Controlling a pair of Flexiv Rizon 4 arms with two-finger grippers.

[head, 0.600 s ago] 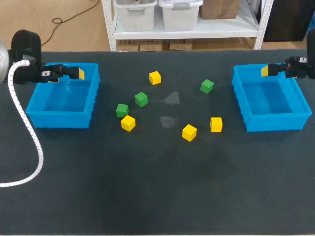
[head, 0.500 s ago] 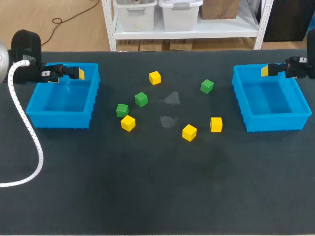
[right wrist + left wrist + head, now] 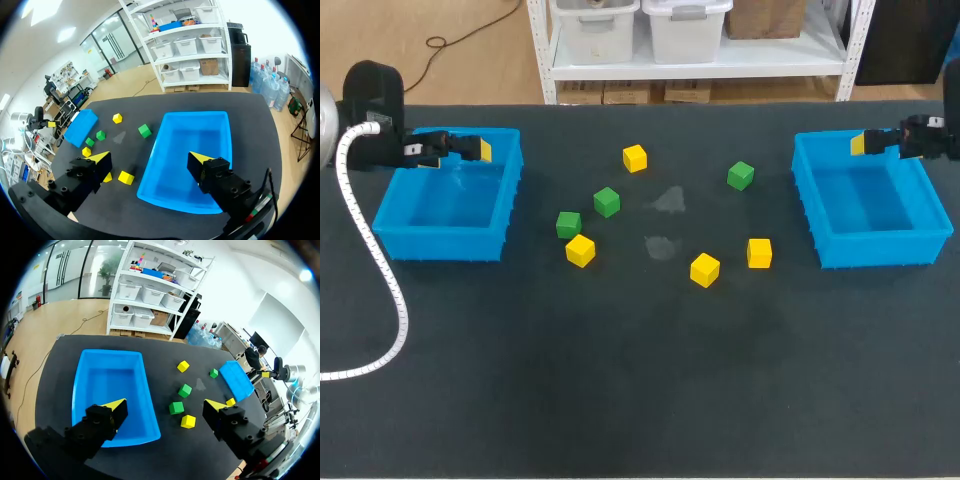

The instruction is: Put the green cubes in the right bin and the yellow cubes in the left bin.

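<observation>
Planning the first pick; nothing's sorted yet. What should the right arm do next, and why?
Probably swing the right gripper from above the right bin toward the nearest green cube. The gripper is open and empty, the bin holds nothing, and that cube lies apart from the others.

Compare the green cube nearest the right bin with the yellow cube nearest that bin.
The green cube is green and sits turned; the yellow cube is yellow and sits squarer. The green cube lies beside the right bin's far half, the yellow cube beside its near corner. Both look the same size and rest loose on the table.
</observation>
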